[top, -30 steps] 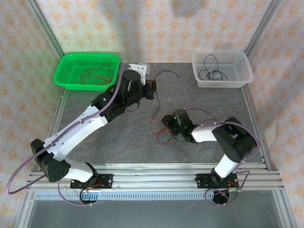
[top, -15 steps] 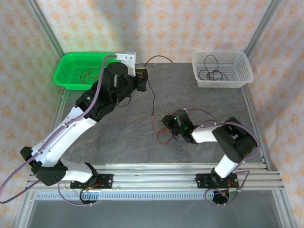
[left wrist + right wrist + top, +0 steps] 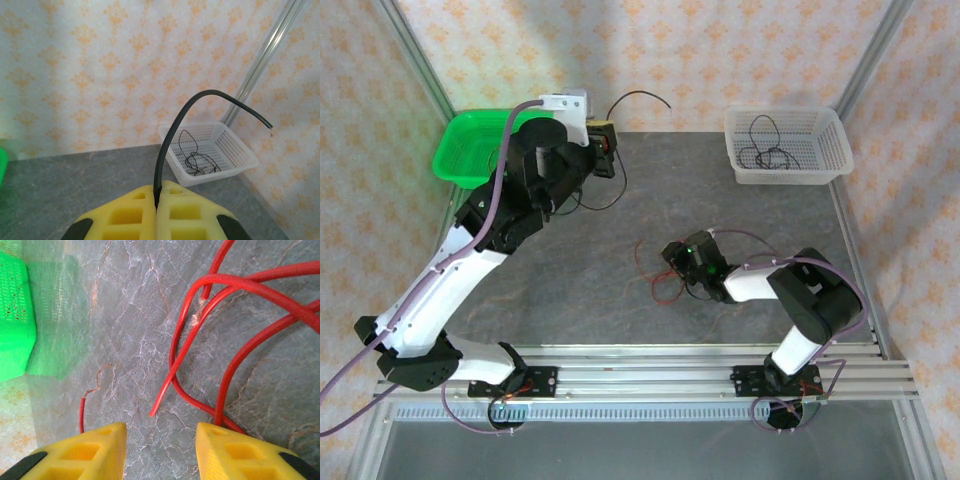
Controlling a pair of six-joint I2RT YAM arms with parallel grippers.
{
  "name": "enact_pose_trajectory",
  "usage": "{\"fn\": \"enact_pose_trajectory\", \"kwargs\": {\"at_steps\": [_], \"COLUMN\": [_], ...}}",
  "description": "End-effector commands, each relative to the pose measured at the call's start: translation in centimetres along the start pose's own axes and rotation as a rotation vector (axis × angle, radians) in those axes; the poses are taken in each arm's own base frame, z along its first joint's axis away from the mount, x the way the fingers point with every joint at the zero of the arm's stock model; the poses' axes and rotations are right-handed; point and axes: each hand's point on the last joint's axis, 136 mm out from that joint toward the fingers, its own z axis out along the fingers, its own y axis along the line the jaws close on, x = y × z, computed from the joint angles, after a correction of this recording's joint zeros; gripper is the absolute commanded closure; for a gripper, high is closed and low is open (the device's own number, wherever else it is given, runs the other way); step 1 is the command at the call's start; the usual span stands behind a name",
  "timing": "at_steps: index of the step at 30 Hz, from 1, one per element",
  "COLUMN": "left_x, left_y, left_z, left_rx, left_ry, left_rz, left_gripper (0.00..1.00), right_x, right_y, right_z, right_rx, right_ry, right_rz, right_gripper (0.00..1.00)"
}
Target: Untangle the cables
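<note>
My left gripper [image 3: 604, 136] is raised by the green basket [image 3: 455, 150] and is shut on a black cable [image 3: 642, 94]. That cable arcs up past the back wall, and its other end hangs in a loop down to the table. In the left wrist view the black cable [image 3: 172, 130] rises from between the closed yellow pads [image 3: 190, 210] of the left gripper [image 3: 159, 194]. A loose tangle of red cables [image 3: 660, 288] lies mid-table. My right gripper [image 3: 671, 260] rests low over it. The right gripper [image 3: 159, 435] is open, with red cables [image 3: 200, 325] ahead and one strand passing under its right finger.
The white basket [image 3: 785, 170] at the back right holds black cables [image 3: 765, 155]; it also appears as the white basket [image 3: 220, 167] in the left wrist view. The green basket [image 3: 15, 320] sits at the back left, partly behind the left arm. Aluminium rails [image 3: 650, 375] run along the near edge.
The left arm rose and swung back-left toward the green basket, drawing the black cable away from the red tangle. The right arm has stayed still.
</note>
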Motion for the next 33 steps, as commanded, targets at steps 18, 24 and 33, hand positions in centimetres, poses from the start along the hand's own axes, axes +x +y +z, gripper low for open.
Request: {"fn": "enact_pose_trajectory", "kwargs": {"at_steps": [18,24,33], "left_x": [8.1,11.1,12.8], "left_y": [0.5,-1.2,-2.5], "left_z": [3.8,5.9,6.9], "left_rx": [-0.003,0.076,0.129], "left_ry": [0.128,0.206,0.261], "left_rz": [-0.057,-0.103,-0.125], "left_gripper": [1.00,1.00,1.00], "right_x": [-3.3,-0.5,0.8], "right_y": [9.5,15.3,21.0], "right_z": [-11.4,-15.7,-17.1], "right_rx": [-0.162,-0.369,-0.473], "right_ry": [-0.192,-0.155,-0.192], "right_rz": [-0.631,-0.930,-1.153], "right_gripper": [0.44,0.34,0.24]}}
